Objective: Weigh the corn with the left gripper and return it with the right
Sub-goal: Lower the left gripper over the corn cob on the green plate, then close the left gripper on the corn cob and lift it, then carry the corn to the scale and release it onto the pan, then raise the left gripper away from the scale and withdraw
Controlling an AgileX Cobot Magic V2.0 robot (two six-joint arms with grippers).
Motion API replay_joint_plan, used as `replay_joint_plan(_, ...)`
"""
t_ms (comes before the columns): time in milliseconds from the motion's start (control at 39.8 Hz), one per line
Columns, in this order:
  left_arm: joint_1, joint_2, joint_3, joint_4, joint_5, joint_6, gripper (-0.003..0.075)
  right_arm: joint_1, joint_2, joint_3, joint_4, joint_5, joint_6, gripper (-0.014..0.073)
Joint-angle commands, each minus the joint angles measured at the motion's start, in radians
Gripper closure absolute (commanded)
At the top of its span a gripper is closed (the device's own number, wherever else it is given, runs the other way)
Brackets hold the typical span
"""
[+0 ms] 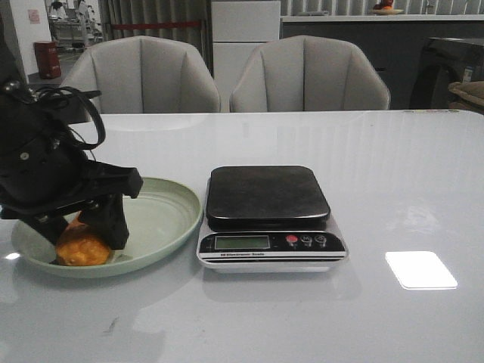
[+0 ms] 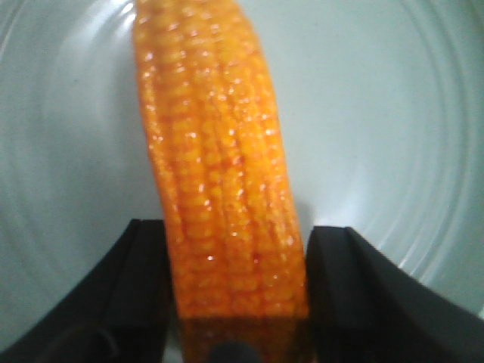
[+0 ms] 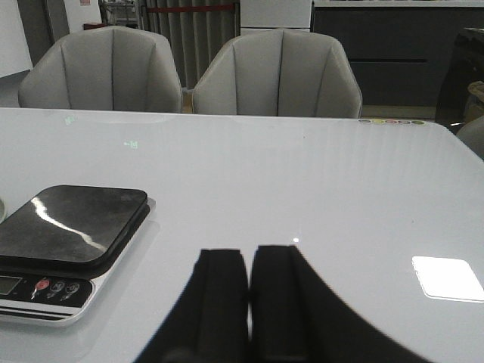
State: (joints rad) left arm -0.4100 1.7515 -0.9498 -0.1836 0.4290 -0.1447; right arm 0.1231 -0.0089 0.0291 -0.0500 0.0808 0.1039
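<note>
Corn (image 1: 79,246) on pale green plate (image 1: 162,219), left gripper (image 2: 238,302) fingers clamped around it; right gripper (image 3: 248,302) jaws partly open, empty, beside kitchen scale (image 1: 268,212).

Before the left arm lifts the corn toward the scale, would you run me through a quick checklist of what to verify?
1. Left gripper straddles the corn, one finger on each side: ok.
2. Fingers firmly clamped on the cob: cannot tell; they sit right against it, but contact pressure is not visible.
3. Corn lies in the plate, not yet lifted: ok.
4. Scale platform bare, ready to receive: ok.
5. Scale display reading zero: cannot tell, digits too small.
6. Right gripper partly open and away from the scale, clear of the transfer path: ok.
</note>
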Motion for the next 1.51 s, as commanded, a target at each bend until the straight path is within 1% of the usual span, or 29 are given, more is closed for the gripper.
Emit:
replay_joint_plan(0,-0.008,-0.038,-0.083,-0.024,0.022,0.000,0.0561,-0.007,-0.020,0.007,-0.001,-0.081,0.001,0.0410)
replay_joint_plan(50,-0.008,-0.038,-0.127,-0.026,0.052,0.000,0.0608,-0.007,-0.020,0.007,-0.001,-0.081,0.001,0.0410)
replay_joint_plan(151,-0.028,-0.038,-0.208,-0.026,0.096,0.000,0.0603,-0.007,-0.020,0.007,-0.001,-0.081,0.001,0.0410)
replay_joint_plan(251,-0.074,-0.038,-0.268,-0.049,0.098,0.001,0.0604,-0.007,-0.020,0.007,-0.001,-0.081,0.001,0.0410)
replay_joint_plan(377,-0.155,-0.038,-0.311,-0.058,0.058,0.001,0.0603,-0.007,-0.020,0.007,-0.001,-0.081,0.001,0.0410)
replay_joint_plan(477,-0.212,-0.022,-0.320,-0.100,-0.012,0.001,0.0600,-0.007,-0.020,0.007,-0.001,-0.081,0.001,0.0410)
replay_joint_plan(578,-0.245,0.014,-0.339,-0.139,-0.039,0.001,0.0554,-0.007,-0.020,0.007,-0.001,-0.081,0.001,0.0410)
replay_joint_plan(653,-0.262,0.051,-0.358,-0.164,-0.042,0.001,0.0486,-0.007,-0.020,0.007,-0.001,-0.081,0.001,0.0410)
replay_joint_plan(804,-0.278,0.116,-0.402,-0.181,-0.040,0.001,0.0304,-0.007,-0.020,0.007,-0.001,-0.081,0.001,0.0410)
replay_joint_plan(854,-0.278,0.133,-0.418,-0.184,-0.038,-0.001,0.0269,-0.007,-0.020,0.007,-0.001,-0.081,0.001,0.0410)
replay_joint_plan(1055,-0.280,0.139,-0.433,-0.188,-0.091,-0.001,0.0271,-0.007,-0.020,0.007,-0.001,-0.081,0.001,0.0410)
replay_joint_plan(1205,-0.274,0.108,-0.430,-0.153,-0.078,0.001,0.0271,-0.007,-0.020,0.007,-0.001,-0.081,0.001,0.0410)
replay_joint_plan(1306,-0.266,0.056,-0.410,-0.149,-0.073,0.001,0.0271,-0.007,-0.020,0.007,-0.001,-0.081,0.001,0.0410)
replay_joint_plan(1406,-0.266,-0.024,-0.358,-0.088,-0.111,0.001,0.0271,-0.007,-0.020,0.007,-0.001,-0.081,0.001,0.0410)
replay_joint_plan(1482,-0.259,-0.091,-0.307,-0.074,-0.132,0.001,0.0271,-0.007,-0.020,0.007,-0.001,-0.081,0.001,0.0410)
